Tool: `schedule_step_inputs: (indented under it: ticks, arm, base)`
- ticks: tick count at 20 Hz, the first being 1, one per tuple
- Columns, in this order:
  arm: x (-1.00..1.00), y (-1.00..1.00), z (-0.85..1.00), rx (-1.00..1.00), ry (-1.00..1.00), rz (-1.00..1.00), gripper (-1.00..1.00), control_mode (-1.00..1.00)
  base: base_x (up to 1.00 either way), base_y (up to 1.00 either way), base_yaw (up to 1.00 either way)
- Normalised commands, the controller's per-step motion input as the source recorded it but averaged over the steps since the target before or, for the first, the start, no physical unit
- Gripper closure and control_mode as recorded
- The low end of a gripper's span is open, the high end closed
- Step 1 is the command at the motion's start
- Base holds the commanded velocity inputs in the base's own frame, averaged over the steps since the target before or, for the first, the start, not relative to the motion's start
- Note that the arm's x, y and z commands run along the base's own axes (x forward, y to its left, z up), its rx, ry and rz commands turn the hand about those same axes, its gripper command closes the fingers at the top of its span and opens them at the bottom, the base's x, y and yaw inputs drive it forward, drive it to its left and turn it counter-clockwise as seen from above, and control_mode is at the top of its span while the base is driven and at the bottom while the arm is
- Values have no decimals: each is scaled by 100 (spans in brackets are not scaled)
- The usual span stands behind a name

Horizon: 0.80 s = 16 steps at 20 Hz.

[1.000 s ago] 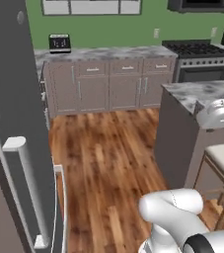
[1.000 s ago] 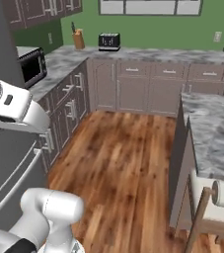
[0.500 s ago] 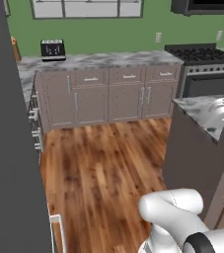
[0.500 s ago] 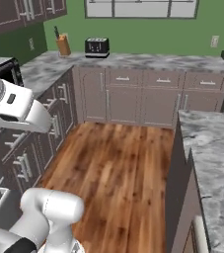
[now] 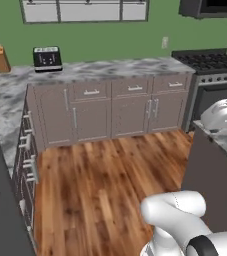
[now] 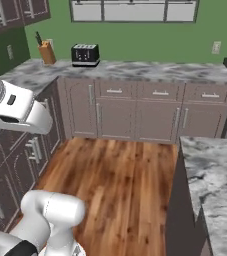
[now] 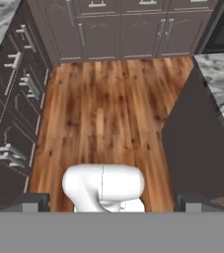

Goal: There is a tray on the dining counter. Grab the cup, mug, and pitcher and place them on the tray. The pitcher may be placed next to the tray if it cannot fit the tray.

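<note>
The gripper (image 7: 111, 201) points down at the wooden floor (image 7: 103, 108). Its two dark finger tips (image 7: 33, 201) stand far apart at the bottom of the hand view, and nothing is between them.

The dining counter (image 6: 216, 185) is the grey-white marbled top on the right side of the right base view. In the hand view a corner of it (image 7: 221, 84) shows at the right edge, above a dark side panel. The bit of it that can be seen is bare stone.

Across the floor stands a row of grey cabinets (image 5: 110, 107) under another marbled top, against a green wall. A black toaster (image 6: 85, 54) sits on that top, with a wooden knife block (image 6: 46, 51) just beside it. A stove (image 5: 212, 62) stands at the right end of the row in the left base view. The dark thing above it is cut off, so I cannot tell what it is.
</note>
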Motion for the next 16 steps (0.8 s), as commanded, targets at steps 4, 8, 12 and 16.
schedule_step_inputs:
  ticks: [4, 8, 12, 16]
  arm:
    - [0, 0, 0, 0, 0, 0, -100, 100]
    - [0, 0, 0, 0, 0, 0, -100, 100]
    - [0, 0, 0, 0, 0, 0, -100, 100]
    - [0, 0, 0, 0, 0, 0, -100, 100]
  base:
    - [100, 20, -6]
    - [100, 23, -7]
    - [100, 25, -7]
    - [100, 25, -8]
